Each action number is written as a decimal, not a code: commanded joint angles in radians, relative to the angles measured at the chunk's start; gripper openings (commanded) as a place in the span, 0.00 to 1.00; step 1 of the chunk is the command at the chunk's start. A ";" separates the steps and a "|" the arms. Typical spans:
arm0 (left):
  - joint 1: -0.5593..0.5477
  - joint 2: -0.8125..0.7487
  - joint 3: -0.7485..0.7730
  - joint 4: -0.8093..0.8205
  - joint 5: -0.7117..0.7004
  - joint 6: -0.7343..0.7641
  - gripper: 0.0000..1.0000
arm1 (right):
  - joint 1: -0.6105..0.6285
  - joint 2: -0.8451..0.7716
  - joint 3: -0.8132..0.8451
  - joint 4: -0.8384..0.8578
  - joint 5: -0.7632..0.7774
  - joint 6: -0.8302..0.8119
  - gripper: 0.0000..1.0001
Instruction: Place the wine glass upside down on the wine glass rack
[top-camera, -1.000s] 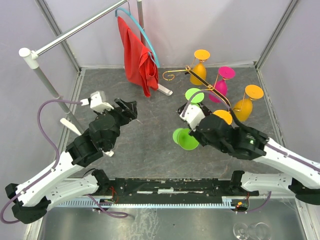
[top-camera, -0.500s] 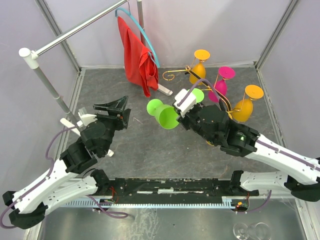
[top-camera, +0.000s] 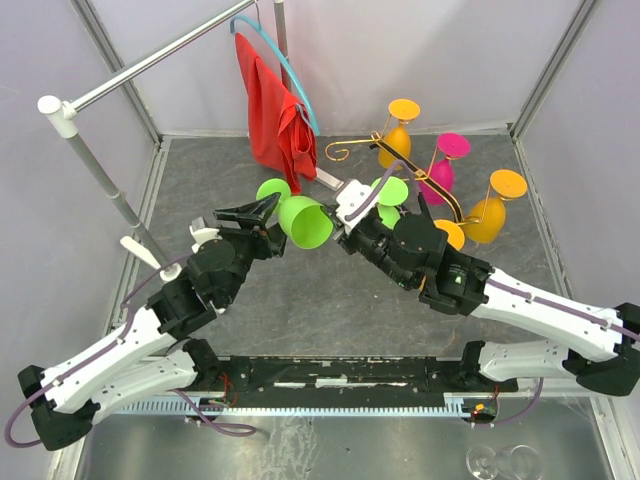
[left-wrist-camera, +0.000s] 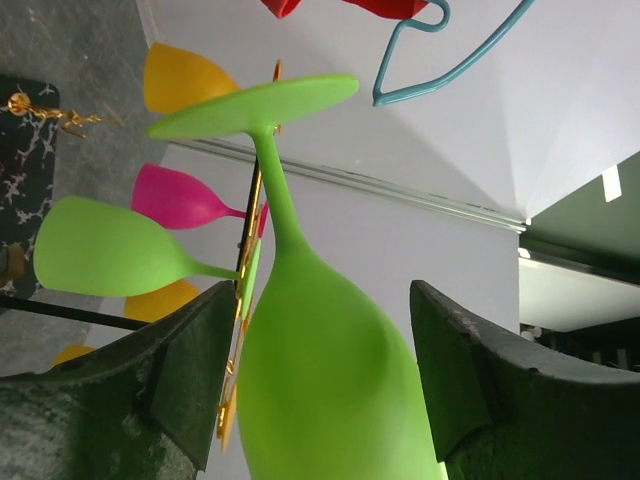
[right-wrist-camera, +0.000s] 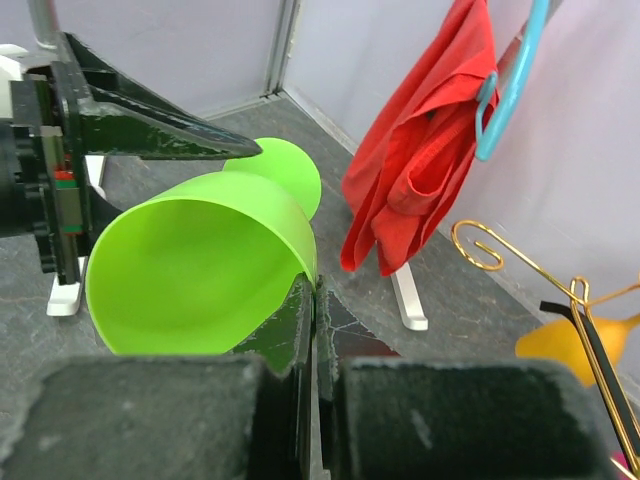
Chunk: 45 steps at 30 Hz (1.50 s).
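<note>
From above, we see the green wine glass (top-camera: 303, 220) lying on its side over the tabletop (top-camera: 300, 300), to the left of the wine glass rack (top-camera: 425, 181), its foot pointing away from the rack. The right arm stretches forward and across the front of the rack. The right gripper (top-camera: 337, 230) meets the bowl's rim on the side nearest the rack. The left arm reaches forward and inward, and the left gripper (top-camera: 272, 222) sits on the far side of the glass from the rack. Orange, pink and green hanging glasses (top-camera: 445, 160) occupy the rack's arms.

In the left wrist view, the wine glass (left-wrist-camera: 320, 390) stands between the two spread fingers (left-wrist-camera: 190, 380). Its bowl is nearest us and its foot is toward the top of the view. The jaws are wide apart, straddling the bowl; we cannot tell whether either finger touches it.

In the right wrist view, the mouth of the wine glass (right-wrist-camera: 200, 265) faces us. The right gripper (right-wrist-camera: 313, 290) is closed, pinching the bowl's wall at the rim. The left gripper's fingers (right-wrist-camera: 150, 130) flank the far end of the glass. The rack's gold scroll (right-wrist-camera: 480, 245) lies to the right. Between glass and rack hang the red cloth (right-wrist-camera: 430, 150) and blue hanger (right-wrist-camera: 510, 80).
</note>
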 joint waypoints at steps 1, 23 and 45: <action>-0.001 0.005 -0.003 0.094 0.016 -0.062 0.75 | 0.026 0.007 -0.001 0.130 -0.020 -0.033 0.01; 0.000 0.012 -0.062 0.155 -0.029 -0.093 0.60 | 0.089 -0.056 -0.060 0.177 -0.054 -0.038 0.01; -0.001 0.021 -0.031 0.135 -0.044 -0.032 0.38 | 0.158 0.023 -0.011 0.146 0.126 -0.135 0.01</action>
